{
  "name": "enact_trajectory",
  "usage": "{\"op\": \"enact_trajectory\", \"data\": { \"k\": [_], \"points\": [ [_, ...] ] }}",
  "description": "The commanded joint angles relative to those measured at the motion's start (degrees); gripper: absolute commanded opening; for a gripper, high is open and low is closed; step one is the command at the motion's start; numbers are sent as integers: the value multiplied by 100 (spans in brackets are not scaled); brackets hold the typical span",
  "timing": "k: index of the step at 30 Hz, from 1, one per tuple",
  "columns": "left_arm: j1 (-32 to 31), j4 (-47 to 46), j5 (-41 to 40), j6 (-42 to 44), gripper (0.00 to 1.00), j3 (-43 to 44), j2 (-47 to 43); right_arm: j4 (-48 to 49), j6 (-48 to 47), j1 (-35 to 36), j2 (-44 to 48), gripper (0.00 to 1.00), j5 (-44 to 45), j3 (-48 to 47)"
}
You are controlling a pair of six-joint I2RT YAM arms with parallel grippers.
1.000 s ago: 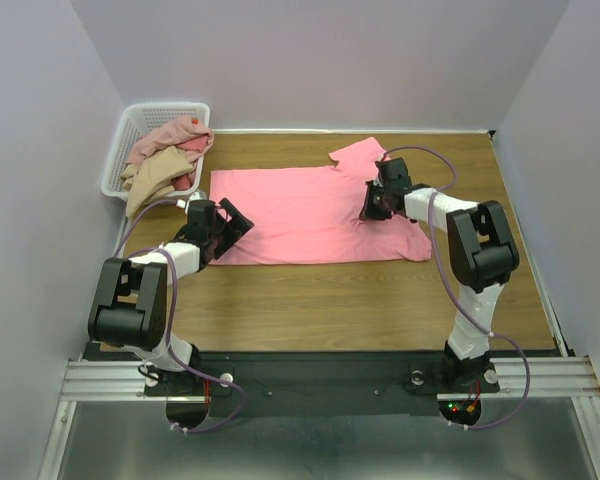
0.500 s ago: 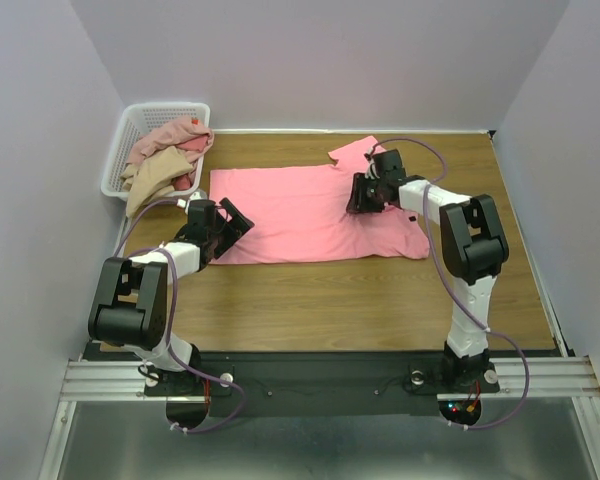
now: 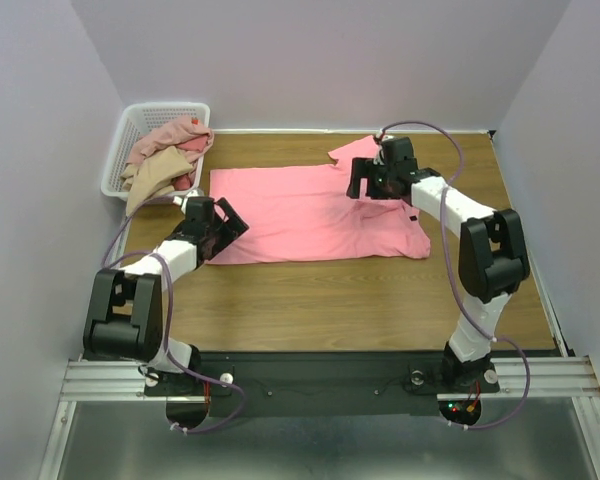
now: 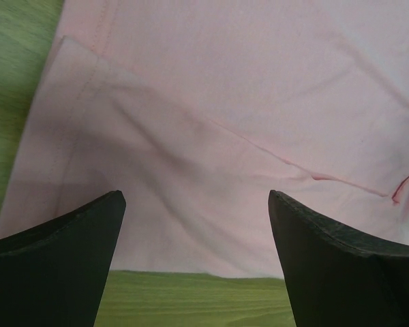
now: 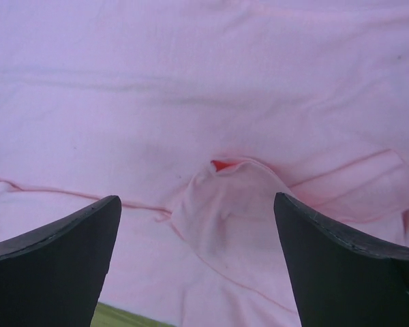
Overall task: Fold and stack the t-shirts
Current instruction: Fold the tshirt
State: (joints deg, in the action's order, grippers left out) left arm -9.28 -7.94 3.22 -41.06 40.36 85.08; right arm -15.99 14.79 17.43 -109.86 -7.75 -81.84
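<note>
A salmon-pink t-shirt (image 3: 300, 215) lies spread flat across the middle of the wooden table, one sleeve (image 3: 355, 152) pointing to the far side. My left gripper (image 3: 223, 222) hovers open over the shirt's near left corner; in the left wrist view the shirt (image 4: 225, 122) and its hem fill the space between the fingers (image 4: 61, 266), which hold nothing. My right gripper (image 3: 362, 183) stands open above the shirt's far right part. In the right wrist view a small raised flap (image 5: 232, 204) of cloth lies loose between the jaws. More t-shirts (image 3: 165, 155), pink and tan, are heaped in the basket.
A white lattice basket (image 3: 170, 105) stands at the far left corner by the wall, with a tan shirt hanging over its near rim. Bare wood (image 3: 330, 300) runs between the shirt and the arm bases. Walls close in the table on three sides.
My right gripper has opened, let go of the pink shirt and moved toward the far side. The left gripper has stayed open and shifted only slightly.
</note>
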Motion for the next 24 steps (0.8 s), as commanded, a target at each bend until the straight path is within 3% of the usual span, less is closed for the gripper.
{"op": "enact_trajectory", "data": {
  "k": [1,8,16,19,24],
  "points": [
    [-13,442,-278,203,99,209,-789,34,15,-3,718,100,423,360],
    [-21,338,-139,282,99,419,-766,-18,683,-12,1502,100,1143,1678],
    [-21,-207,310,414,99,649,235,-54,798,-293,1021,100,1364,1812],
    [-30,-400,424,362,99,544,588,-62,859,-302,905,100,1416,1987],
    [-30,-672,583,213,99,-132,537,-97,1421,-302,1651,100,1522,2997]
  ]
}}
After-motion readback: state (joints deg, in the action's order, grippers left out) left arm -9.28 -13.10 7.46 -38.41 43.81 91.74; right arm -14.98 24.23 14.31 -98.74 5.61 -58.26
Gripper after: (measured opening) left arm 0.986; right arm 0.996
